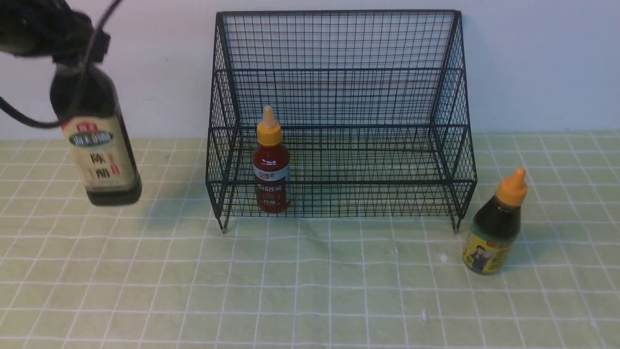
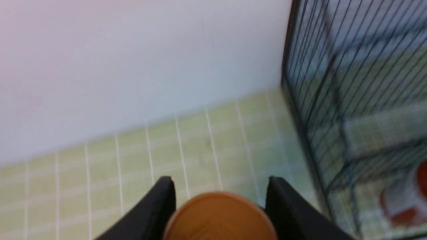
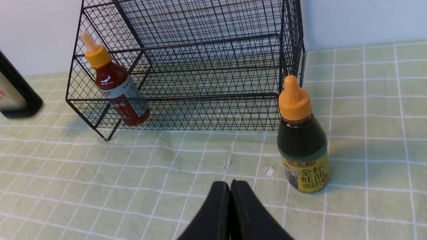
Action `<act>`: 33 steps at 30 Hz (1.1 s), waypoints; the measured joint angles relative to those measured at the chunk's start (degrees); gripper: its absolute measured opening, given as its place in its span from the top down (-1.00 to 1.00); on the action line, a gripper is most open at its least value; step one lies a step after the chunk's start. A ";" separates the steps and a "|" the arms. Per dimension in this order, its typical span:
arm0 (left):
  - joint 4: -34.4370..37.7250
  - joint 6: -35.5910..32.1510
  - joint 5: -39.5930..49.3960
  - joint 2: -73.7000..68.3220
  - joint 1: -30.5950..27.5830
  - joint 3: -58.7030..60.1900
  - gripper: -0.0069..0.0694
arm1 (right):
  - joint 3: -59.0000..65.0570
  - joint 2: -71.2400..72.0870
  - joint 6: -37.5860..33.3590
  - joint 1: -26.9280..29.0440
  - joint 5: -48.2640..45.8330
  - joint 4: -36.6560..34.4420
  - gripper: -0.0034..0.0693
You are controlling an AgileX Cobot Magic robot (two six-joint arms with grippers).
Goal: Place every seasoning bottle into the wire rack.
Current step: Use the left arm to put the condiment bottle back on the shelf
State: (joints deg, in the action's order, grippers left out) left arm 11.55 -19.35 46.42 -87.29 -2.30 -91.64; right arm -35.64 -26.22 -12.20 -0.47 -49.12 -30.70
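Observation:
My left gripper (image 1: pixel 72 68) is shut on the neck of the tall dark bottle (image 1: pixel 97 145) with the cream label, which hangs slightly tilted at the far left, well left of the wire rack (image 1: pixel 339 11). In the left wrist view its gold cap (image 2: pixel 218 216) sits between the two black fingers (image 2: pixel 160 200). The small red bottle (image 1: pixel 271 165) stands upright on the rack's lower tier at its left end. Outside the rack's right front foot, the squat dark bottle (image 1: pixel 496 228) with the yellow label stands on the cloth. My right gripper (image 3: pixel 230 183) is shut and empty, hovering left of the squat bottle (image 3: pixel 302 143).
A green checked cloth (image 1: pixel 310 291) covers the table, and a pale wall (image 1: pixel 533 63) rises right behind the rack. Both tiers of the rack (image 3: pixel 213 98) to the right of the red bottle (image 3: pixel 116 90) hold nothing. A black cable (image 1: pixel 19 118) loops beside the left arm.

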 joint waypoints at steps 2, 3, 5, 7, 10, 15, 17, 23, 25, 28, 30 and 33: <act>2.49 0.00 -0.06 1.50 0.60 -4.15 0.00 | 0.00 0.00 -0.04 0.00 0.00 0.00 0.94; 3.40 -0.08 -0.23 1.69 0.93 -5.69 0.00 | 0.00 0.00 -0.04 0.00 0.00 0.00 0.94; 4.64 -0.24 -0.55 1.87 2.02 -7.87 0.00 | 0.00 0.00 -0.04 0.00 0.00 0.00 0.94; 6.60 -0.38 -1.97 1.65 5.06 -11.60 0.00 | 0.00 0.00 -0.04 0.00 0.00 0.00 0.94; 7.33 -0.38 -4.38 0.71 8.35 -14.15 0.00 | 0.00 0.00 -0.04 0.00 0.00 0.00 0.94; 8.37 -0.38 -10.38 -3.14 13.10 -17.27 0.00 | 0.00 0.00 -0.06 0.00 0.00 -0.18 0.94; 8.37 -0.38 -12.89 -5.98 14.29 -17.65 0.00 | 0.00 0.00 -0.06 0.00 0.00 -0.23 0.94; 8.15 -0.38 -15.44 -12.51 14.59 -17.65 0.00 | 0.00 0.00 -0.06 0.00 0.30 -0.34 0.94; 8.15 -0.38 -15.56 -14.12 14.59 -17.65 0.00 | 0.00 0.00 -0.06 0.00 0.42 -0.44 0.94; 8.71 -0.38 -15.60 -15.82 14.59 -17.54 0.00 | 0.00 0.00 -0.06 0.00 0.42 -0.48 0.94; 9.27 -0.38 -15.66 -16.24 14.59 -17.54 0.00 | 0.00 0.00 -0.06 0.00 0.42 -0.48 0.94; 10.07 -0.38 -15.71 -16.84 14.59 -17.54 0.00 | 0.00 0.00 -0.06 0.00 0.42 -0.48 0.94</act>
State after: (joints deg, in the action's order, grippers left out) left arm 21.63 -19.73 30.71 -104.13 12.28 -109.18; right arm -35.64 -26.22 -12.26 -0.47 -48.71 -31.18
